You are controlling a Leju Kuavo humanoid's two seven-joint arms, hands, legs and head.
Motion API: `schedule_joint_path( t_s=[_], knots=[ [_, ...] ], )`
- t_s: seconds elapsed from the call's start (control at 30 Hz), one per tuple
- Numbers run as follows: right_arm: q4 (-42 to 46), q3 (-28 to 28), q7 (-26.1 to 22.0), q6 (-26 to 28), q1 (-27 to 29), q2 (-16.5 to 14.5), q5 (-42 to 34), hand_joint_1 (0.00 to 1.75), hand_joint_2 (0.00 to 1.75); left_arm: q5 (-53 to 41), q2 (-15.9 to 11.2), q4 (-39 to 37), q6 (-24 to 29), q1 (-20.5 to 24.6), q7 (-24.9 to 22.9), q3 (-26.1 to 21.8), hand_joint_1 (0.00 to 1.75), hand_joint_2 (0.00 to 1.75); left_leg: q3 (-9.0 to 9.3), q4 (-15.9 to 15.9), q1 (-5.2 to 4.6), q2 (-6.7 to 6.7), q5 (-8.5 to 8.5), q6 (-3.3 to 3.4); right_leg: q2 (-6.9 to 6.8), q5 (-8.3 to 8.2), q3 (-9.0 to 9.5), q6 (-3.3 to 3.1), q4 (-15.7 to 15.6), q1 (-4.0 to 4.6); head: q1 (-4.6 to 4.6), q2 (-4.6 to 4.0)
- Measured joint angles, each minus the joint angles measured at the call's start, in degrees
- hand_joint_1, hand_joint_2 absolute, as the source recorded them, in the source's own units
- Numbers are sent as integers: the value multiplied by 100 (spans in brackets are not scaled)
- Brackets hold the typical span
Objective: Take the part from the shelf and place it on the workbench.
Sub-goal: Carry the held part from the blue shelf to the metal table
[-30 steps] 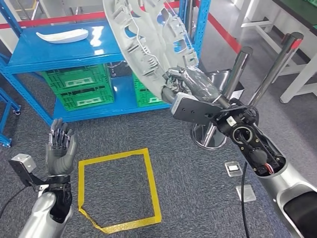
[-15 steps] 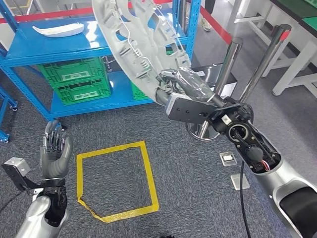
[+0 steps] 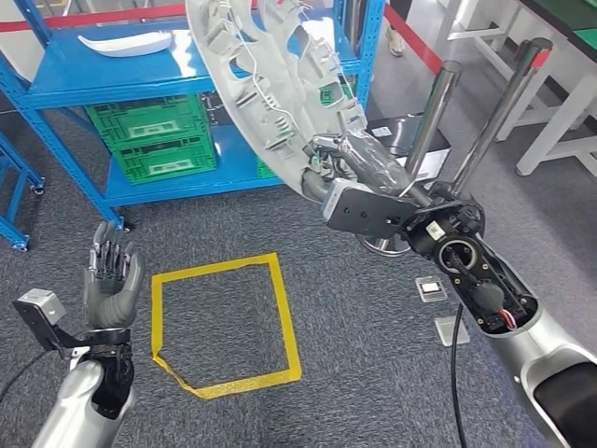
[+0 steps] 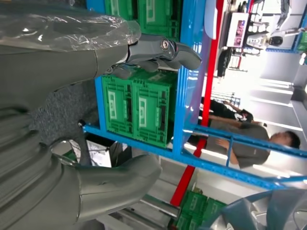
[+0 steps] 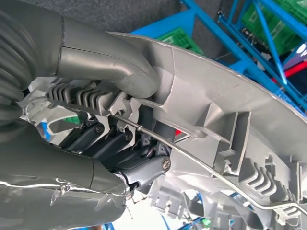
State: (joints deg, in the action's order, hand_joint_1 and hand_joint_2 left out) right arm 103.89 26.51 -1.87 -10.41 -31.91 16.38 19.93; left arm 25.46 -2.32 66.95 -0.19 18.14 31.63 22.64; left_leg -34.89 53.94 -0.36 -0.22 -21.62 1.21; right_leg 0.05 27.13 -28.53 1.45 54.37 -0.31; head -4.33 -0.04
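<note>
Since the earlier frames the whole view has shifted, so my camera has turned; the part (image 3: 270, 79) stays raised in my right hand (image 3: 348, 159), in front of the blue shelf (image 3: 105, 79). It looks like a large, light, stiff ribbed plastic moulding with a thin wire; I judge the rim ribs the safest hold. Thumb and fingers (image 5: 108, 64) clamp its edge. My left hand (image 3: 111, 280) is open, holding nothing.
</note>
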Motion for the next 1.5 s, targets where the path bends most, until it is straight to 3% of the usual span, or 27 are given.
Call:
schedule_joint_path(
  t_s=[0.13, 0.23, 0.33, 0.63, 0.77, 0.83, 0.9, 0.93, 0.97, 1.0, 1.07, 1.1, 1.13, 1.17, 1.23, 1.3, 1.37, 1.43, 1.47, 1.5],
  knots=[
    [4, -2, -1, 6, 15, -1, 0, 175, 175, 0, 4, -2, -4, -2, 2, 0, 0, 175, -24, -11, -8, 5, 48, 102, 11, -29, -46, -33, -33, 0, 77, 0],
    [4, -2, 0, 6, 23, 0, 0, 175, 175, 1, 4, -2, -4, -2, 2, 0, 0, 175, -26, -63, 1, 8, 118, -2, 13, -66, -80, -71, -31, 10, 121, 0],
    [4, -2, -1, 5, 27, 0, 0, 175, 175, 1, 4, -2, -4, -2, 2, 0, 0, 175, -27, -91, 2, 8, 147, -26, 14, -82, -97, -82, -28, 13, 142, 0],
    [4, -27, -7, 2, 28, -1, 63, 175, 175, -1, 4, -28, 3, -2, 3, 0, 0, 175, -44, -95, -1, 4, 138, -26, 10, -80, -107, -78, -35, 1, 145, 0],
    [11, -38, -17, 10, 49, -2, 106, 175, 175, -4, -1, -24, 2, -8, 16, 0, 0, 175, 46, -224, 14, 27, 143, 58, 18, -71, -71, -17, -88, -5, 161, 0],
    [19, -50, -23, 16, 68, -3, 108, 175, 175, -5, 5, -20, 2, 2, 20, 0, 0, 175, 169, -393, 70, 78, 186, 66, 24, 120, -224, 23, 255, 3, 139, 0],
    [20, -56, -34, 26, 91, -3, 107, 175, 175, -6, 9, -21, 2, 8, 18, 0, 0, 175, 204, -417, 88, 125, 177, 63, 22, 449, -659, 77, 1048, -37, 101, 0],
    [20, -63, -37, 31, 111, -3, 105, 175, 175, -6, 11, -21, 2, 0, 15, 0, 0, 175, 206, -398, 100, 148, 160, 51, 21, 538, -877, 110, 1399, -66, 86, 0],
    [20, -70, -33, 36, 136, -3, 103, 175, 175, -6, 12, -22, 2, -10, 11, 0, 0, 175, 208, -368, 117, 172, 131, 30, 17, 515, -1009, 146, 1564, -96, 78, 0],
    [20, -78, -26, 38, 161, -3, 101, 175, 175, -6, 13, -21, 2, -18, 8, 0, 0, 175, 208, -320, 143, 197, 93, -1, 4, 373, -1028, 187, 1498, -128, 71, 0],
    [20, -86, -13, 38, 192, -3, 98, 175, 175, -6, 13, -20, 2, -23, 2, 0, 0, 175, 203, -158, 208, 255, -27, -97, -120, -104, -759, 295, 777, -192, 39, 0],
    [21, -86, -10, 38, 199, -3, 97, 175, 175, -6, 10, -19, 2, -19, -1, 0, 0, 175, 190, -63, 215, 280, -87, -149, -169, -263, -625, 321, 447, -202, 16, 0],
    [26, -87, -13, 38, 201, -3, 96, 175, 175, -7, 8, -17, 1, -18, -1, 1, 0, 175, 172, 16, 213, 300, -133, -195, -191, -340, -543, 308, 241, -204, -1, 0],
    [30, -92, -15, 42, 205, -3, 95, 175, 175, -8, 6, -16, 1, -17, -1, 1, 0, 175, 158, 60, 199, 317, -154, -226, -173, -317, -542, 270, 210, -192, 6, 0],
    [37, -104, -12, 51, 216, -3, 94, 175, 175, -9, 4, -13, -1, -20, 0, 2, 0, 175, 155, 73, 195, 370, -161, -264, -50, -300, -581, 143, 254, -182, 53, 0],
    [37, -112, -6, 56, 224, -4, 94, 175, 175, -8, 2, -13, -1, -14, -1, 2, 0, 175, 112, 190, 220, 343, -267, -296, 48, -307, -588, 64, 259, -183, 112, 0],
    [37, -121, -2, 56, 225, -4, 94, 175, 175, -8, 0, -13, -1, -7, -1, 2, 0, 175, -156, 757, 227, 200, -582, -303, 136, -314, -585, 11, 254, -185, 156, 0],
    [37, -130, 6, 63, 236, -4, 94, 175, 175, -8, 0, -13, -1, -18, -3, 2, 0, 175, -599, 1612, 203, 98, -906, -281, 240, -311, -586, -15, 254, -163, 180, 0],
    [37, -130, 7, 67, 245, -4, 94, 175, 175, -8, 0, -13, -1, -25, -4, 2, 0, 175, -759, 1872, 186, 78, -944, -257, 303, -307, -583, -24, 254, -145, 186, 0],
    [38, -129, 8, 70, 254, -5, 94, 175, 175, -8, 0, -13, -1, -28, -5, 2, 0, 175, -818, 1903, 163, 56, -856, -212, 378, -303, -577, -30, 254, -124, 192, 0]
  ],
)
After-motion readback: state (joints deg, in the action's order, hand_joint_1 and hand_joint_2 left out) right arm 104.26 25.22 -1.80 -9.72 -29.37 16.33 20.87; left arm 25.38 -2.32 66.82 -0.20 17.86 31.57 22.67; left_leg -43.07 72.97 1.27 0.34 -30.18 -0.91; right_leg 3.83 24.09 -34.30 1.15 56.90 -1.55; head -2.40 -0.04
